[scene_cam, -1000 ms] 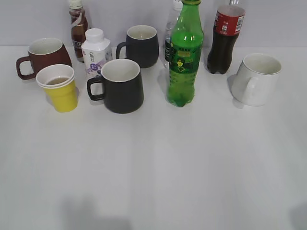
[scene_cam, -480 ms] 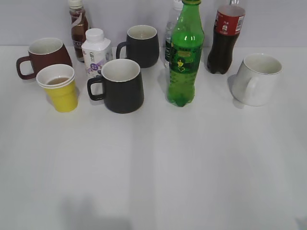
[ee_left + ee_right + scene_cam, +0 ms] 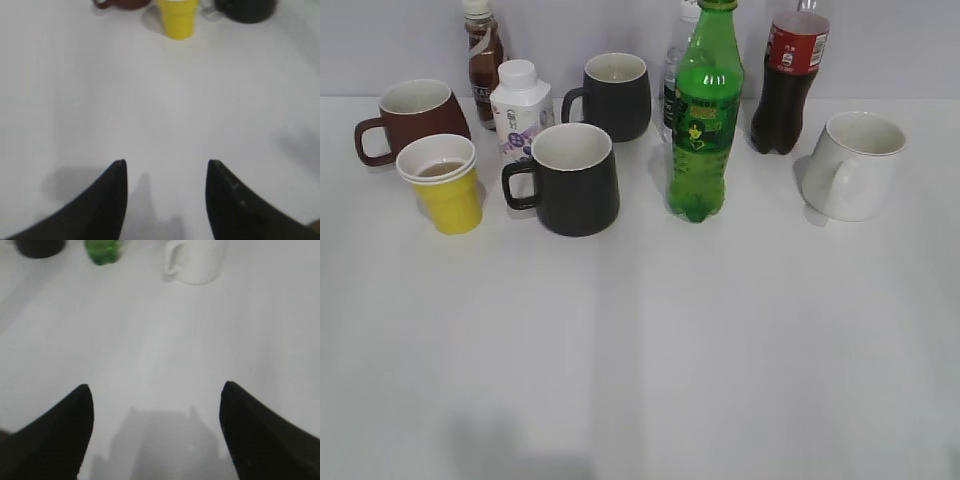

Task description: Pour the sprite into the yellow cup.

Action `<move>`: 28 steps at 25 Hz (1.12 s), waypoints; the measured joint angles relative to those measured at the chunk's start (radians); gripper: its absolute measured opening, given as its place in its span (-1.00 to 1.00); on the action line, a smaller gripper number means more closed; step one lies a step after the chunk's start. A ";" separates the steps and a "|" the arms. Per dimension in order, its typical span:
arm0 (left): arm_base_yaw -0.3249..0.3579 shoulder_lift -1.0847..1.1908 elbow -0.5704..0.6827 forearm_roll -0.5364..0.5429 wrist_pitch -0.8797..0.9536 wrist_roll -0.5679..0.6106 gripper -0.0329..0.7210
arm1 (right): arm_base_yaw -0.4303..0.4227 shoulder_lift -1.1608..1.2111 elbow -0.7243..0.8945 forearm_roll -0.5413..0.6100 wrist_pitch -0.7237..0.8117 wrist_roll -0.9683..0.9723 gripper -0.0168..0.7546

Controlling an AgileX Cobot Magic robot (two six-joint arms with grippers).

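Note:
The sprite (image 3: 705,120), a tall green bottle, stands upright at centre back of the white table; its base shows at the top of the right wrist view (image 3: 102,251). The yellow cup (image 3: 444,183) stands at the left with some brownish liquid inside; it also shows at the top of the left wrist view (image 3: 178,17). My left gripper (image 3: 166,167) is open and empty above bare table, well short of the cup. My right gripper (image 3: 156,390) is open and empty, well short of the bottle. Neither gripper shows in the exterior view.
A dark red mug (image 3: 412,115), two black mugs (image 3: 572,178) (image 3: 614,95), a small white bottle (image 3: 519,110), a brown drink bottle (image 3: 482,55), a clear water bottle (image 3: 677,60), a cola bottle (image 3: 790,80) and a white mug (image 3: 855,165) stand round them. The table (image 3: 640,350) is white.

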 joint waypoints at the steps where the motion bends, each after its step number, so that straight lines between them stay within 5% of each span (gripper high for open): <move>1: 0.034 0.000 0.000 0.000 0.000 0.000 0.12 | -0.051 0.000 0.000 0.000 0.000 0.000 0.57; 8: 0.252 -0.100 0.000 0.001 -0.001 0.000 0.02 | -0.317 -0.022 0.000 -0.001 -0.001 0.000 0.57; 28: 0.264 -0.169 0.001 0.002 0.000 0.000 -0.14 | -0.331 -0.025 0.000 -0.001 -0.002 0.000 0.57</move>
